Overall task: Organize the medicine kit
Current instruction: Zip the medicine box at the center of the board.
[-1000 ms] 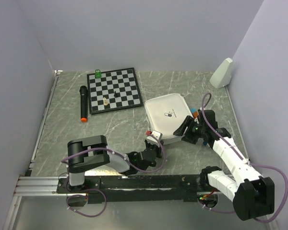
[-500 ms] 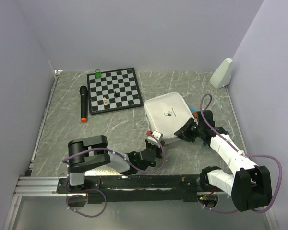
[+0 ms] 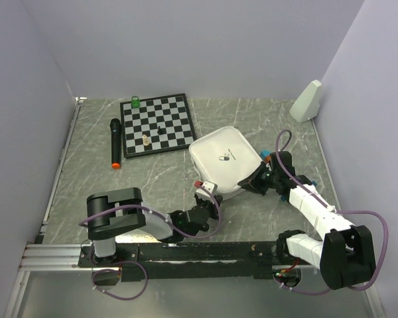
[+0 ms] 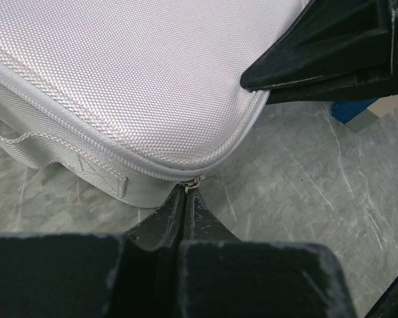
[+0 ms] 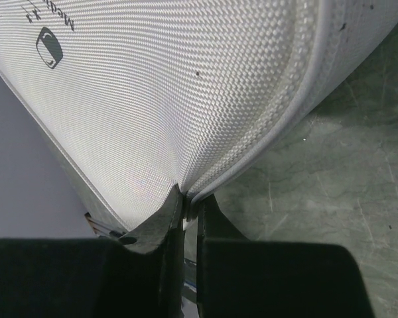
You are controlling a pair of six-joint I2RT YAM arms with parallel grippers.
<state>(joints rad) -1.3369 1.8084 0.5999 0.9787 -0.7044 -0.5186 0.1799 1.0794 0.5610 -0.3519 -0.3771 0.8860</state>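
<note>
Medicine kit (image 3: 222, 159) (woven, white) newly tilted

White coarse-woven matt fabric medicine kit (image 4: 119, 73) on grey veined marble-look table (image 4: 305, 179).

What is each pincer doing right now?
Left pincer: closed on the zipper pull of the medicine kit.
Right pincer: closed on the medicine kit's edge.

Jaws of the right gripper (image 5: 188, 199) are pinched together on the piped edge of the medicine kit (image 5: 172, 86). Its white woven cover fills most of the frame. Dark logo (image 5: 48, 46) top left. Grey-green marbled table (image 5: 318, 199) to the right.
</note>
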